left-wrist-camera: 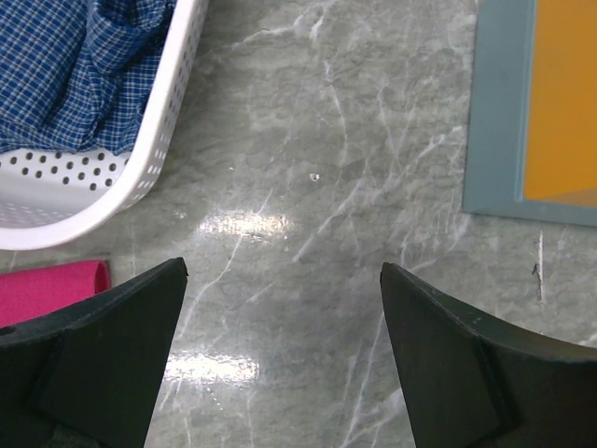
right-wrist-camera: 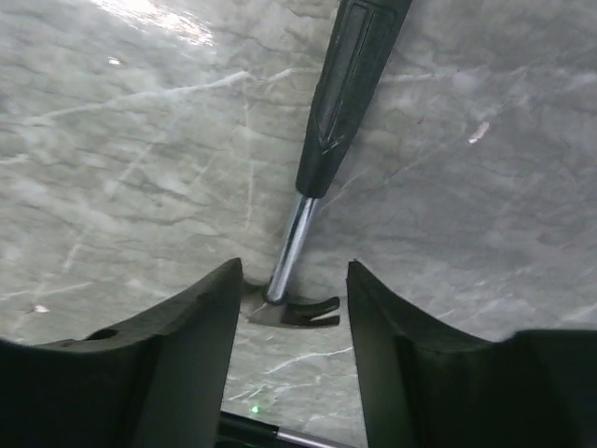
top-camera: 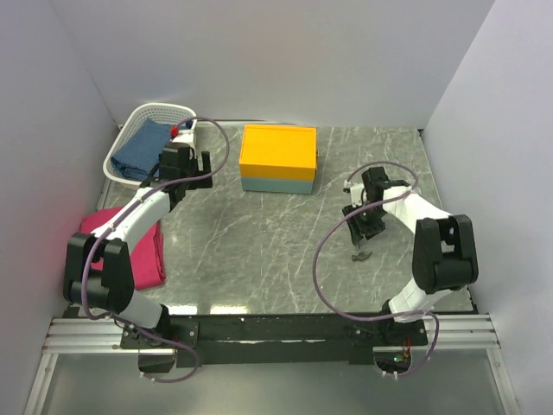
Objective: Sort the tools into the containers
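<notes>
A small hammer lies on the marble table; its metal head shows just in front of my right gripper. In the right wrist view its black handle runs up and away, and its claw head lies between the fingers. My right gripper is open, a jaw on each side of the head. My left gripper is open and empty over bare table, between the white perforated basket and the yellow-orange box. What looks like a screwdriver shows at the bottom edge of the right wrist view; no pliers show.
A blue checked cloth fills the basket. A small red and white part of my left arm shows at its right rim. A folded pink cloth lies at the left edge. White walls enclose the table.
</notes>
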Available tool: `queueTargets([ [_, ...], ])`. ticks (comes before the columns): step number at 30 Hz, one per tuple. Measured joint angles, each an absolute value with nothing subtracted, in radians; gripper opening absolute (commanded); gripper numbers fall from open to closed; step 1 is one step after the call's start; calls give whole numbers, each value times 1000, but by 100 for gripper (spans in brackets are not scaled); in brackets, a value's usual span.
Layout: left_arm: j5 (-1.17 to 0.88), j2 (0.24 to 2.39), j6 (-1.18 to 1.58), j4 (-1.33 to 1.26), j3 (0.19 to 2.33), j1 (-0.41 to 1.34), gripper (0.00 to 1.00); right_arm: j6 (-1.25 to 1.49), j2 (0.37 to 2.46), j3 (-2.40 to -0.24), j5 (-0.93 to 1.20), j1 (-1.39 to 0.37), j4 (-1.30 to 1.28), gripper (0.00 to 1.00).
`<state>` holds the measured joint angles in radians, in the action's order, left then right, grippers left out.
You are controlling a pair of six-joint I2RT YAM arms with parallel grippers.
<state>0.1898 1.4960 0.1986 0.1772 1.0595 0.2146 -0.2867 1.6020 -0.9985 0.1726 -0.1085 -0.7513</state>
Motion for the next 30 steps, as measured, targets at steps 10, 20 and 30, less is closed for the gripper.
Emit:
queueTargets([
  [10,172,1496,200,162,1060,215,91,-336,1740,-1061,139,-109,-781,0],
  [20,126,1528,201,153,1094,215,91,-301,1669,-1387,228,-107,-796,0],
  [30,69,1548,201,109,1114,215,91,-444,1740,-1896,358,-184,-733,0],
])
